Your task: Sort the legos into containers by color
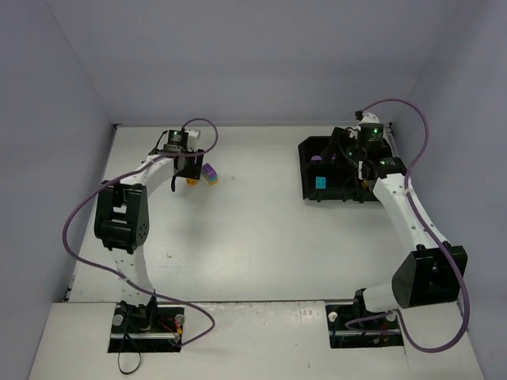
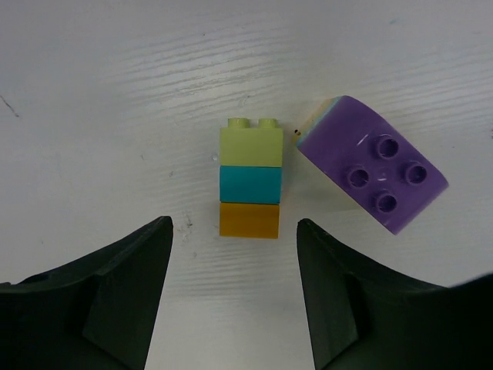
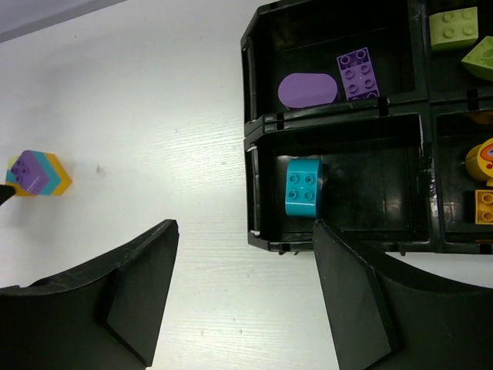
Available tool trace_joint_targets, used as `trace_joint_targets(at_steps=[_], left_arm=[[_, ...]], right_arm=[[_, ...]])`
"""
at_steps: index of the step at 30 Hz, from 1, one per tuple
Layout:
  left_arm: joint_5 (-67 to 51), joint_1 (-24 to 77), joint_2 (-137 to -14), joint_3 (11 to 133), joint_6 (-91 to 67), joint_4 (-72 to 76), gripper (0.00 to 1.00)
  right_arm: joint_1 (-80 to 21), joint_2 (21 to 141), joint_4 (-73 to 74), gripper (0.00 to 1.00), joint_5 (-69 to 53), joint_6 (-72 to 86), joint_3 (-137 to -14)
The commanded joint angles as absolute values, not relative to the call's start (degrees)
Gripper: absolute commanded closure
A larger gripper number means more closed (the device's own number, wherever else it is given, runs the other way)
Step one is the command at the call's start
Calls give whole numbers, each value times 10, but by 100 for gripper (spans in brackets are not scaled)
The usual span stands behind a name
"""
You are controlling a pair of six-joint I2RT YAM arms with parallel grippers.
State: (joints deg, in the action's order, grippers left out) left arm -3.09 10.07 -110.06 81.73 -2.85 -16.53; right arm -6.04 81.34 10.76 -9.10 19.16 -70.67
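A lime green, cyan and orange stack of legos [image 2: 249, 189] lies on its side on the white table. My left gripper [image 2: 233, 231] hangs open just short of the stack's orange end, holding nothing. To its right, a purple studded brick [image 2: 373, 163] rests on cyan and orange layers. The black four-part container tray [image 1: 307, 150] sits at the far right. My right gripper [image 3: 245, 227] is open and empty over the tray's near left corner. A cyan brick [image 3: 303, 186] lies in the compartment ahead of it. A purple oval [image 3: 306, 90] and a purple brick [image 3: 357, 75] share another.
Two lime green bricks [image 3: 454, 27] fill the far right compartment, and orange pieces [image 3: 485, 206] sit in the near right one. Grey walls enclose the table on three sides. Purple cables loop off both arms.
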Motion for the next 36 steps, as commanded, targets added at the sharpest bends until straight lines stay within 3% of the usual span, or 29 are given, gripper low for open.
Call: trace_joint_targets(at_steps=[1, 10, 13, 17, 23, 27, 36], left_arm=[[-48, 93, -1108, 862, -11, -177, 41], [-64, 88, -1158, 877, -8, -148, 50], [-68, 88, -1156, 868, -7, -125, 63], [-72, 88, -1136, 832, -1, -77, 90], [-107, 89, -986, 725, 39, 6, 92], [-216, 89, -862, 633, 73, 90, 92], [-393, 116, -664, 519, 154, 102, 92]], right_arm=[[-62, 787, 88, 33, -119, 185, -692], [-62, 768, 84, 33, -146, 190, -667], [-63, 766, 84, 33, -156, 190, -666], [-72, 767, 84, 34, -168, 189, -670], [-107, 775, 83, 35, -242, 187, -708], [-152, 799, 83, 33, -306, 202, -755], [-231, 857, 15, 19, -424, 275, -818]])
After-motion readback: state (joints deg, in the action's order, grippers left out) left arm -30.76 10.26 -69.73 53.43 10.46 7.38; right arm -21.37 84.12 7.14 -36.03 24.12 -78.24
